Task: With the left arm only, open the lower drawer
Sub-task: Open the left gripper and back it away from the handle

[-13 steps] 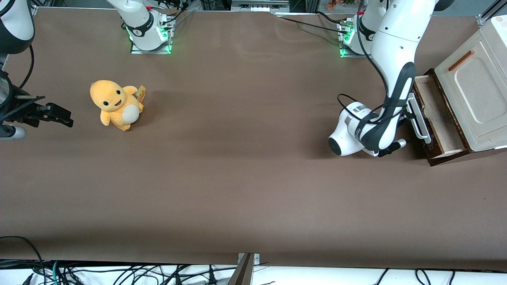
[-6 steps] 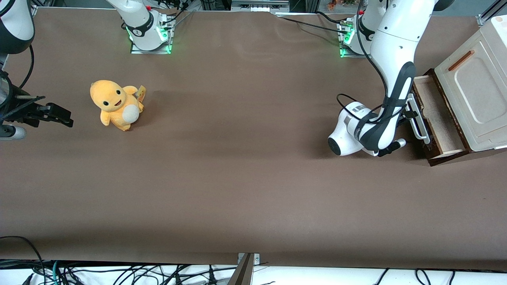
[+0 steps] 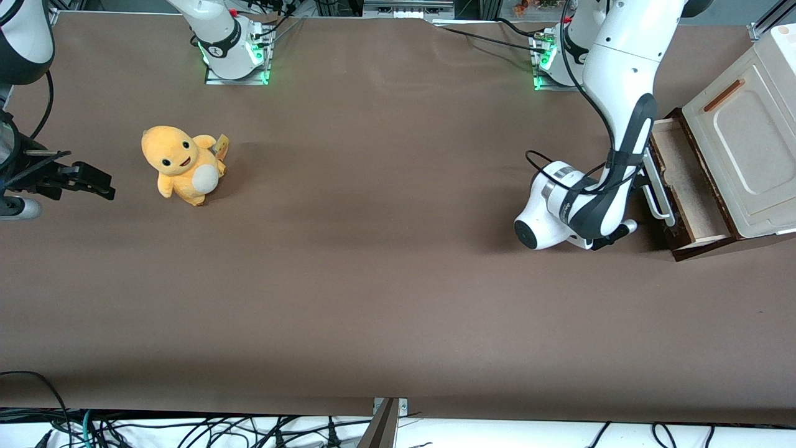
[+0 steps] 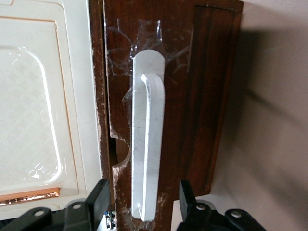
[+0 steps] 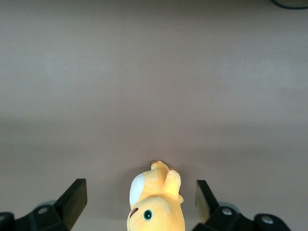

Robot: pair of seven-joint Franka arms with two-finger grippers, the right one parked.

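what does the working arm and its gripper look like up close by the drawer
The left arm is glossy white with dark grey inlays at its joints and a thin black cable looped alongside. Its round wrist end has a dark circular cap. The gripper, in front of the lower drawer, is small and black with two flat fingers on a black body with silver screws.

Brown table [image 3: 373, 280], yellow plush toy [image 3: 181, 163] toward parked arm's end, cabinet [image 3: 740, 155] toward working arm's end
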